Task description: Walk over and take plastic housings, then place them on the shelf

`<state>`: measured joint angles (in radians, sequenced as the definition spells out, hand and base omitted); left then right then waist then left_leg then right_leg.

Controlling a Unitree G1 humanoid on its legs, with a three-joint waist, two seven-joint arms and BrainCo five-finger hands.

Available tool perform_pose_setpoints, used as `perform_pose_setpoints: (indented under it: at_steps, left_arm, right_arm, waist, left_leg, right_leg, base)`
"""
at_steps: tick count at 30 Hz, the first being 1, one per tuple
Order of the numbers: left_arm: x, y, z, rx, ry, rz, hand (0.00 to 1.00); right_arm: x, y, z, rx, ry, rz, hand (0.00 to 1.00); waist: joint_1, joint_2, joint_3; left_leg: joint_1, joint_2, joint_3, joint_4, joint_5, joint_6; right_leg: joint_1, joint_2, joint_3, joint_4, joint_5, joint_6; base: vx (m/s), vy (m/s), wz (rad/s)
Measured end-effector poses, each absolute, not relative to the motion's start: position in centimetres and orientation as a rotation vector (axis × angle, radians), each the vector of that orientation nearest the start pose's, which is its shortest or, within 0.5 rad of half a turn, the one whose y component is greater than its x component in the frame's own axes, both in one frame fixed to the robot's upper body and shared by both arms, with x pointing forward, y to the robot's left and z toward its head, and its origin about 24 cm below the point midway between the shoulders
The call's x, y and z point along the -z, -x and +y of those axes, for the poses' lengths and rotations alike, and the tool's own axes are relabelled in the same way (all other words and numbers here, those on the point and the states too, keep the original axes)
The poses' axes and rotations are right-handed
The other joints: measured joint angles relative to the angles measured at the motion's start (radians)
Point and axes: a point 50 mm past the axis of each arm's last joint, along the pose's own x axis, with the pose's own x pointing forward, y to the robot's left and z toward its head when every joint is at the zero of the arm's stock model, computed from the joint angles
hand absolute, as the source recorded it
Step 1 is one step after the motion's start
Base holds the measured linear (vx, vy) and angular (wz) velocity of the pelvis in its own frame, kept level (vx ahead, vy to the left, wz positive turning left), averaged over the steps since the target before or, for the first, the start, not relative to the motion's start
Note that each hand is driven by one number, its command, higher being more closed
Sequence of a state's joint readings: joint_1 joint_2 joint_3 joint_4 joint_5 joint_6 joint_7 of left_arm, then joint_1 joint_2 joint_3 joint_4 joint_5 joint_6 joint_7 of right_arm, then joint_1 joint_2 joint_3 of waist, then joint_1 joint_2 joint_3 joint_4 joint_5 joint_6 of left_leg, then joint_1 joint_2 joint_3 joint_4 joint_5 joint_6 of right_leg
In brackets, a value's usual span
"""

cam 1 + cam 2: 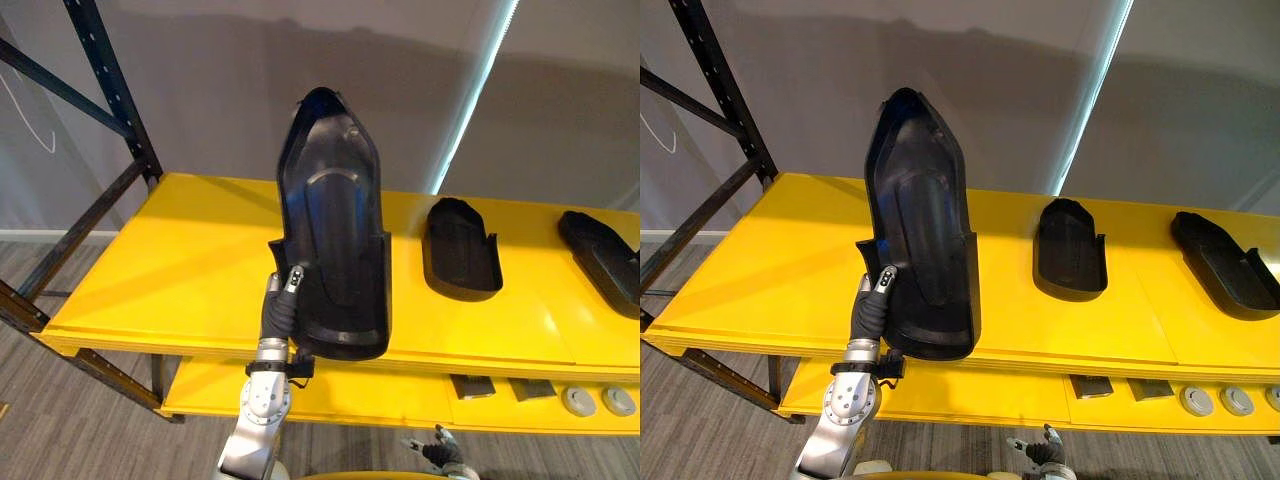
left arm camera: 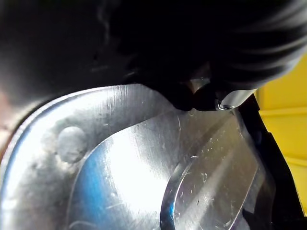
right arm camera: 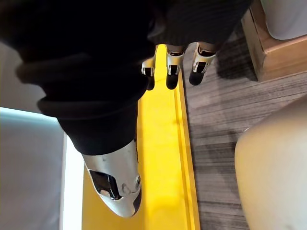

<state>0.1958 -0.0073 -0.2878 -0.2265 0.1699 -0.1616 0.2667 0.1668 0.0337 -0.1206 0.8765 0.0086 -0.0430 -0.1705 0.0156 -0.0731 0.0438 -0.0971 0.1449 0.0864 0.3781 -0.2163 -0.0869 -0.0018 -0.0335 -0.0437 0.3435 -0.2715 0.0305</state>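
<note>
We can read no writing, label, number or sign here: none on the black plastic housing (image 1: 335,250) standing upright, none on the yellow shelf (image 1: 180,270), and none on the two other housings (image 1: 460,250) lying on it. The small grey parts (image 1: 590,400) on the lower board are too small for us to tell any marking on them.
</note>
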Motion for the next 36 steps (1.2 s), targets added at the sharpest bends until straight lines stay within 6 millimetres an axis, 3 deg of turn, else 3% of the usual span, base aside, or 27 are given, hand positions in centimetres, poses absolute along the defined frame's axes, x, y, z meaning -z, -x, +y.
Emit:
perform_pose_setpoints:
  at_steps: [7, 13, 17, 23, 29, 36]
  left_arm:
    - [-6.9, -21.0, 10.4, -0.049, -0.058, -0.227, 1.0]
    - [-6.7, -21.2, 11.5, -0.094, -0.089, -0.216, 1.0]
    - [-6.1, -22.8, 13.0, -0.154, -0.151, -0.183, 1.0]
    - [-5.5, -25.5, 15.5, -0.249, -0.229, -0.134, 1.0]
    - [-3.2, -27.0, 18.3, -0.317, -0.314, 0.015, 1.0]
    - [-2.2, -28.5, 20.2, -0.347, -0.375, 0.108, 1.0]
  right_arm:
    - [15.4, -9.5, -16.9, 0.312, -0.019, 1.008, 0.0]
    - [15.5, -8.7, -17.0, 0.312, -0.018, 1.028, 0.0]
    - [15.6, -8.2, -17.2, 0.3, -0.016, 1.039, 0.0]
    - [15.7, -8.0, -17.3, 0.275, -0.009, 1.046, 0.0]
    - [15.6, -8.5, -17.3, 0.267, -0.009, 1.035, 0.0]
    - [15.7, -8.8, -17.6, 0.253, -0.011, 1.042, 0.0]
  waist:
    - [0.0, 0.003, -0.004]
    - [-0.002, 0.006, -0.019]
    - [-0.001, 0.008, -0.034]
    - [-0.004, 0.013, -0.056]
    - [-0.028, 0.02, -0.06]
    - [-0.033, 0.029, -0.053]
  left_leg:
    - [0.034, 0.026, 0.05, -0.066, 0.027, 0.004]
    - [0.028, 0.025, 0.064, -0.082, 0.029, 0.008]
    - [0.034, 0.023, 0.064, -0.107, 0.039, 0.004]
    - [0.075, 0.01, 0.083, -0.207, 0.11, -0.003]
    - [0.099, -0.008, 0.092, -0.292, 0.164, -0.003]
    - [0.118, -0.009, 0.109, -0.364, 0.206, -0.005]
  right_leg:
    - [0.04, 0.017, 0.033, -0.132, 0.1, 0.005]
    - [0.056, 0.016, 0.053, -0.196, 0.141, 0.011]
    - [0.067, 0.017, 0.057, -0.232, 0.16, 0.008]
    - [0.05, 0.014, 0.075, -0.264, 0.184, 0.009]
    - [0.05, 0.014, 0.078, -0.292, 0.203, 0.014]
    - [0.026, 0.027, 0.098, -0.295, 0.219, 0.008]
  base:
    - [0.03, 0.025, -0.18]
    - [-0.08, 0.037, -0.12]
    - [-0.1, -0.003, 0.0]
    - [-0.03, -0.017, -0.08]
    - [0.03, -0.002, -0.03]
    - [-0.01, -0.015, -0.08]
